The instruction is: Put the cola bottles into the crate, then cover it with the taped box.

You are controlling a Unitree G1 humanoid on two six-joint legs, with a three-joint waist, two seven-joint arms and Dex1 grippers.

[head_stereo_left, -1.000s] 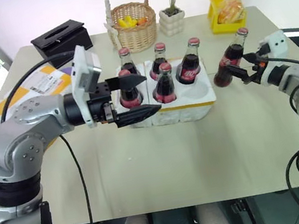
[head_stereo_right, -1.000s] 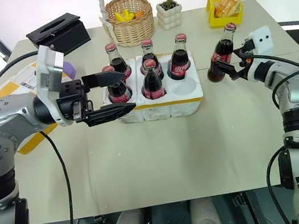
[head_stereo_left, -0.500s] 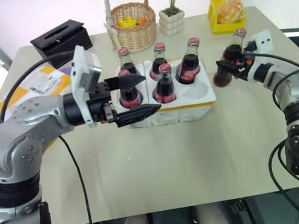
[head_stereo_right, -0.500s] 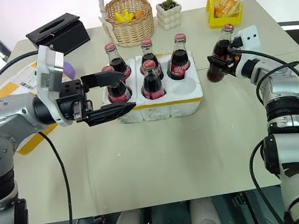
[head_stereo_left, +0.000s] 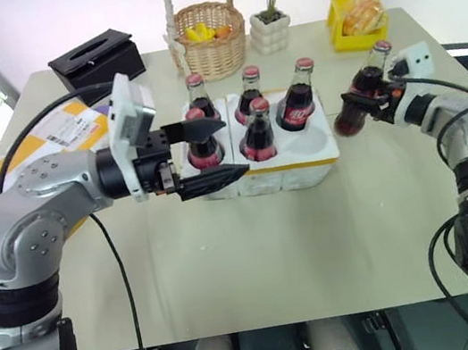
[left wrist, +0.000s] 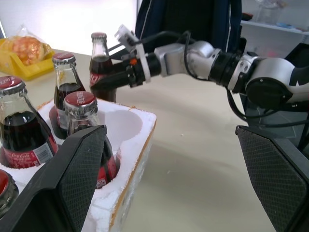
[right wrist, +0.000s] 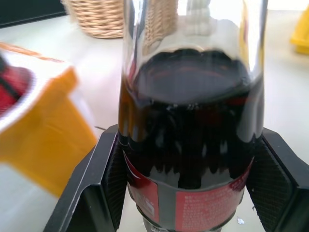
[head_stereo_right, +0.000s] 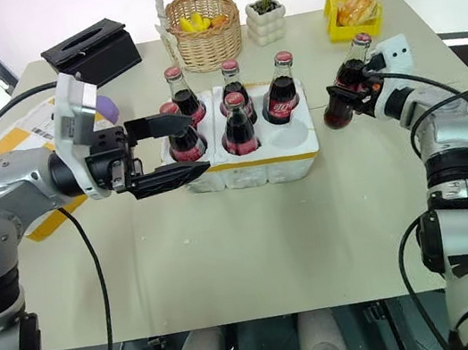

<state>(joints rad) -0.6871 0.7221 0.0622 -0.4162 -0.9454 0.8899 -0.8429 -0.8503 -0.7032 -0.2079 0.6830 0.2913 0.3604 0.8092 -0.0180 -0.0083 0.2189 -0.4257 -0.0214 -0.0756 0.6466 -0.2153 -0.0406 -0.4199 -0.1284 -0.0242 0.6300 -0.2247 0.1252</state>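
White Coca-Cola script readable on the red label of a crated bottle [left wrist: 21, 145], along with small white print too fine to make out. Red label with tiny unreadable white text on the sixth bottle [right wrist: 193, 125], filling the space between the right gripper's [head_stereo_left: 365, 105] 2 black fingers [right wrist: 104, 179]. Printed shipping label on the taped box [head_stereo_left: 46, 140], text too small to read.

5 cola bottles [head_stereo_left: 255, 130] standing upright in the wells of the crate [head_stereo_left: 304, 158], 3 in the far row and 2 in the near row, the near well toward the robot's right left open. Yellow tape band along the crate's near side. Sixth bottle just beside the crate's right end, tilted with its cap leaning away from the crate, gripped around its lower body.

Right gripper clamped tight on that bottle, pads pressed to the glass on both sides. Whether the bottle's base touches the table [head_stereo_left: 257, 252]: cannot tell.

Left gripper [head_stereo_left: 208, 153] held level at the crate's left end, fingers spread wide apart, nothing between them, 1 finger in front of the nearest bottle and the other along the crate's near left corner. Taped box lying at the table's left edge, behind the left arm.
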